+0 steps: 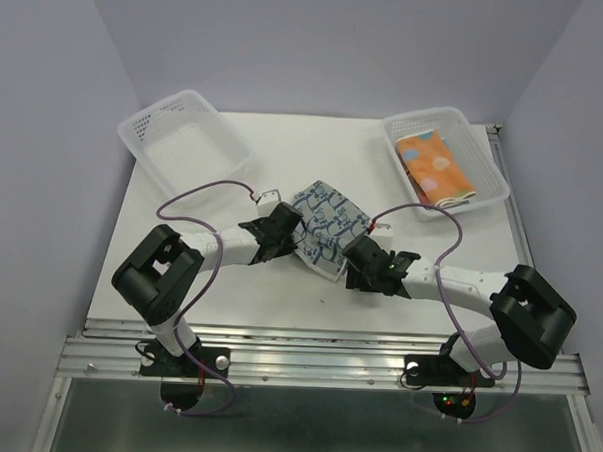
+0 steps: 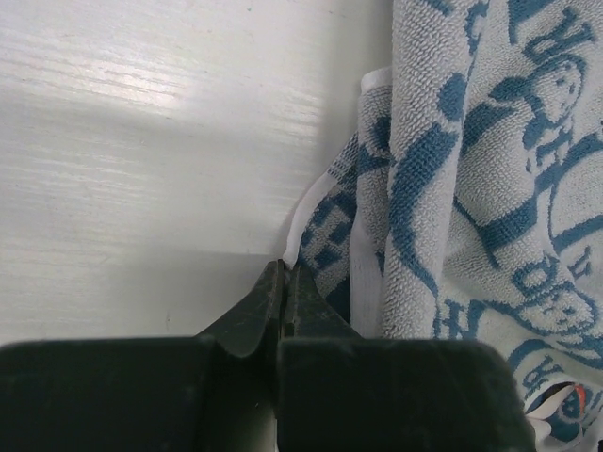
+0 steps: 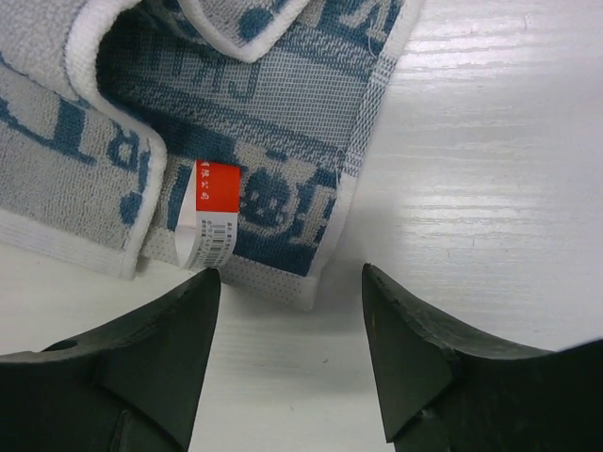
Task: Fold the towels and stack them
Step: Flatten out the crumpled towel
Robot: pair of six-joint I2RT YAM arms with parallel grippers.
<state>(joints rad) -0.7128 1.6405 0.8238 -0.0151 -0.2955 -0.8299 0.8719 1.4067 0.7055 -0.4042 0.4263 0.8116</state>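
While the left tool has its jaws pressed fully together on the white hem of the grey terry towel with blue print, the right tool stands partly open and holds nothing. Its jaws straddle the towel's near right corner, just beside the red and white label. The towel lies crumpled and partly doubled over at the middle of the white counter, between the two arms.

The step in hand appears to be securing a second corner. To do it well, lower the right tool until one jaw slides under the hem. Close on the single corner layer only, not on the folded flap beside it. Then draw both corners apart to flatten the cloth before folding.

The orange towel with pale dots sits folded in the clear plastic basket at far right, the likely stacking place.
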